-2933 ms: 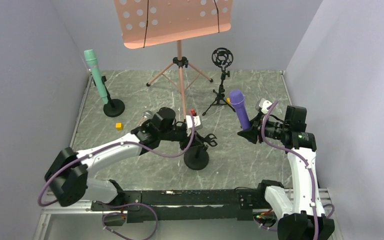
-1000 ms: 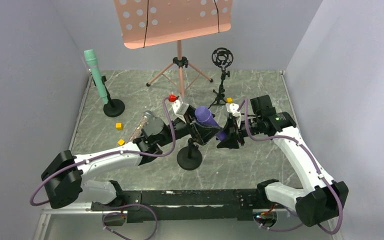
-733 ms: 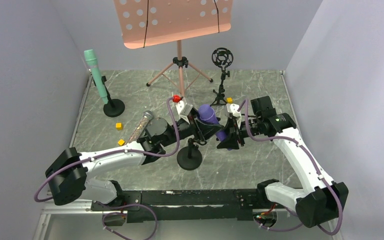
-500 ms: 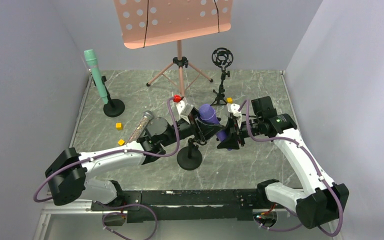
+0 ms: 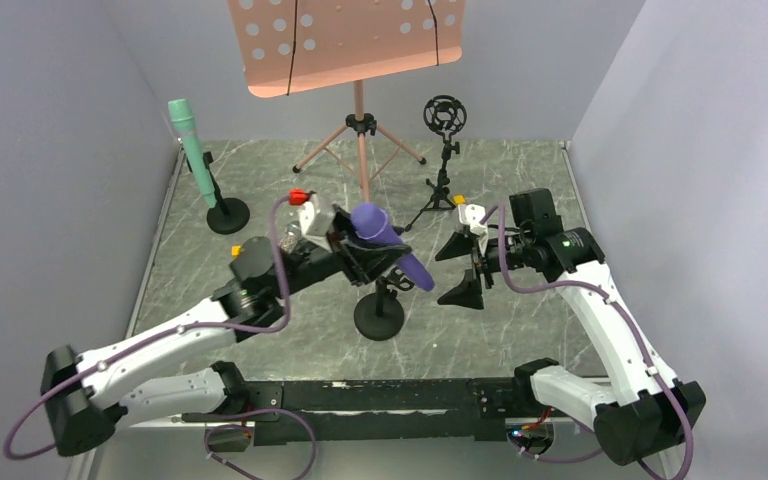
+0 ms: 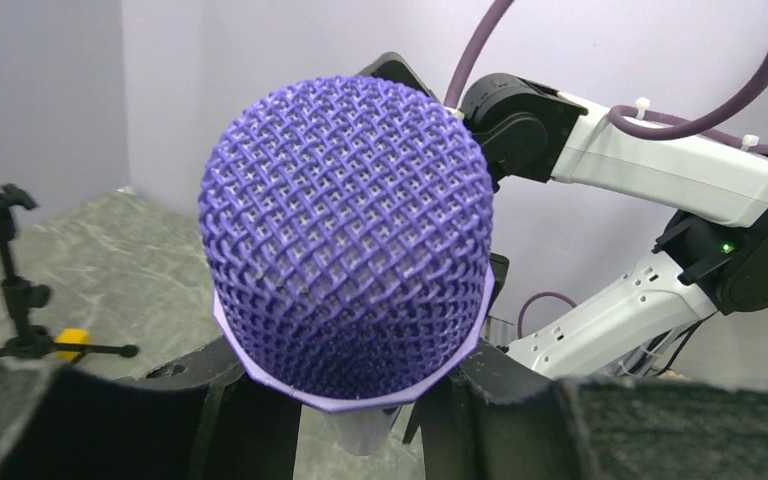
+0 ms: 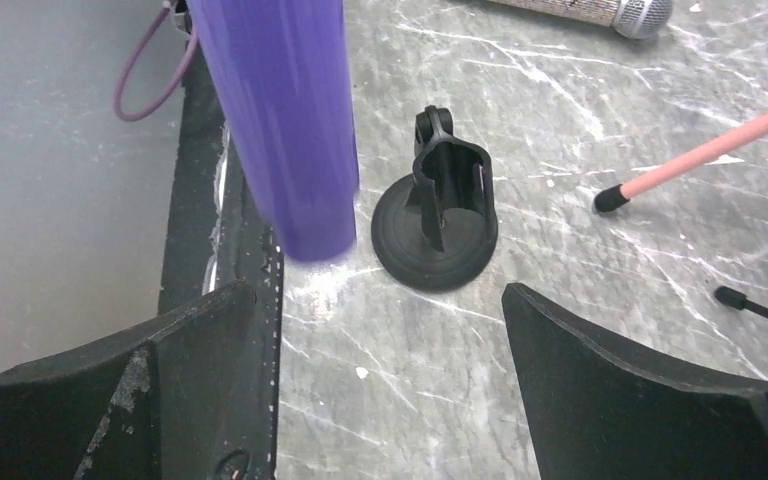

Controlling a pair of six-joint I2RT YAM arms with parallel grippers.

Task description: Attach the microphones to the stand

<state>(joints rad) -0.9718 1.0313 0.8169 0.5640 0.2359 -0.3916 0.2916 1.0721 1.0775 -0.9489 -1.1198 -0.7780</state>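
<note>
Handover done: right gripper (image 5: 460,268) released, at 3 o'clock; my left gripper (image 5: 363,254) clenches purple microphone (image 5: 392,245) under mesh head. Likely light, rigid, slick barrel.

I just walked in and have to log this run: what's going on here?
The left hand grips the purple microphone just below its head, tilted above the empty clip stand mid-table. The right hand hangs open beside it, holding nothing. The mint green microphone sits in a second stand at the back left. The silver microphone lies on the table.
</note>
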